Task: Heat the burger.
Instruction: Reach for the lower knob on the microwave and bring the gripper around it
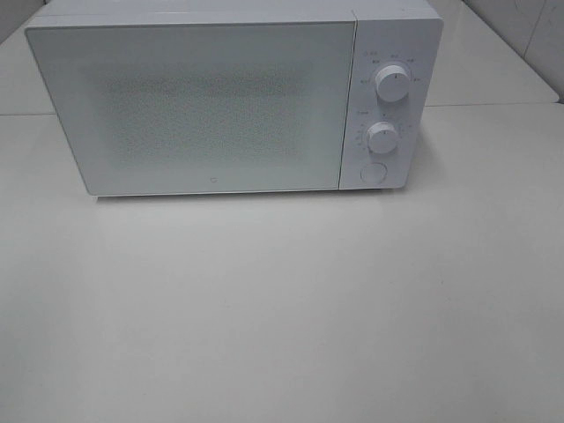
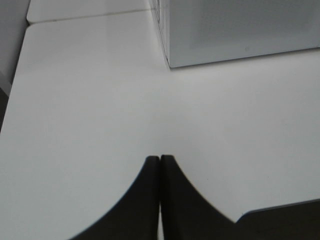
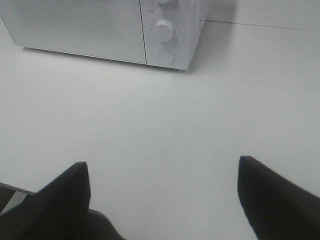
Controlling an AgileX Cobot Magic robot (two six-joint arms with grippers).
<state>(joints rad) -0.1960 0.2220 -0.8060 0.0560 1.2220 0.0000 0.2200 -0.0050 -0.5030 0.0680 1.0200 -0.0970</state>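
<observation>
The left gripper (image 2: 160,160) is closed. Its two dark fingers (image 2: 145,200) lie pressed one against the other, with only a thin line between them, and their tips meet in one blunt point. From the tips both fingers widen in a smooth curve toward the wrist, and a part of the dark gripper body shows behind one of them. The right gripper (image 3: 163,165) has its jaws spread wide. Its two dark, wedge-shaped fingers are well apart from each other, and they do not touch or hold anything. Both grippers point forward and somewhat downward.
</observation>
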